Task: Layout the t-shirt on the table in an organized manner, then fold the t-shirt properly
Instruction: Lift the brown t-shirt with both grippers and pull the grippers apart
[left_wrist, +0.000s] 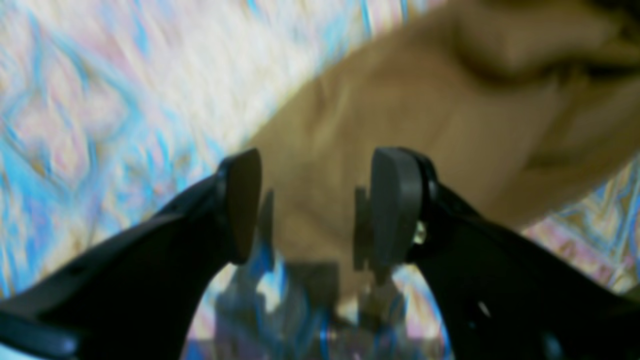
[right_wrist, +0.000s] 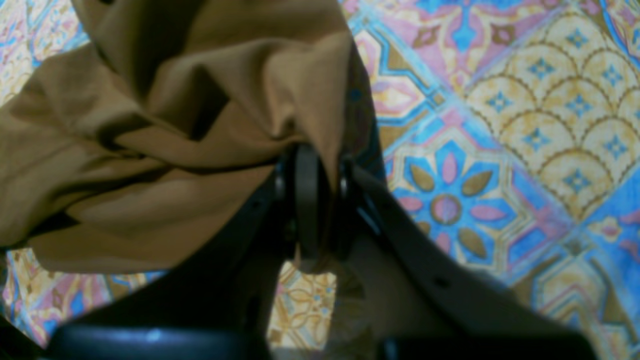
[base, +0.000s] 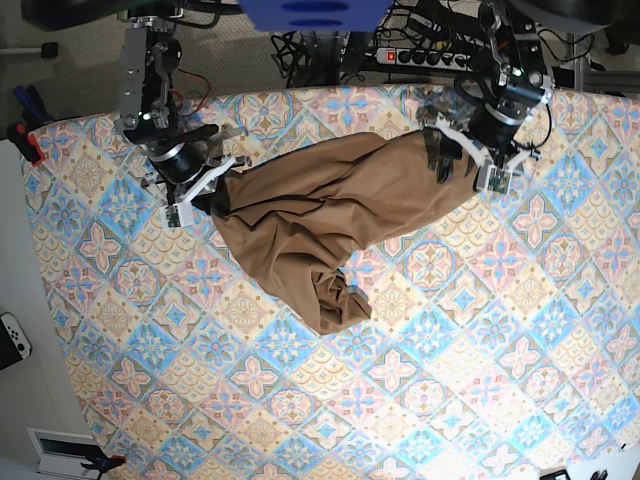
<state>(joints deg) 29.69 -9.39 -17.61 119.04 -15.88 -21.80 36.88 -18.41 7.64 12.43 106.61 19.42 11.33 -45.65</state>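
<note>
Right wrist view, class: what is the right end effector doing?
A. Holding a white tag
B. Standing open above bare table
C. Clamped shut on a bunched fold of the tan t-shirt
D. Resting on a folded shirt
C: the right end effector has its pads pressed together with a gathered fold of the t-shirt pinched between them, above the patterned table.

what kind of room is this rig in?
Probably a lab or workshop, not a home. A power strip with tangled cables lies on the floor behind the table, clamps sit at its left edge, and a game controller lies nearby.
</note>
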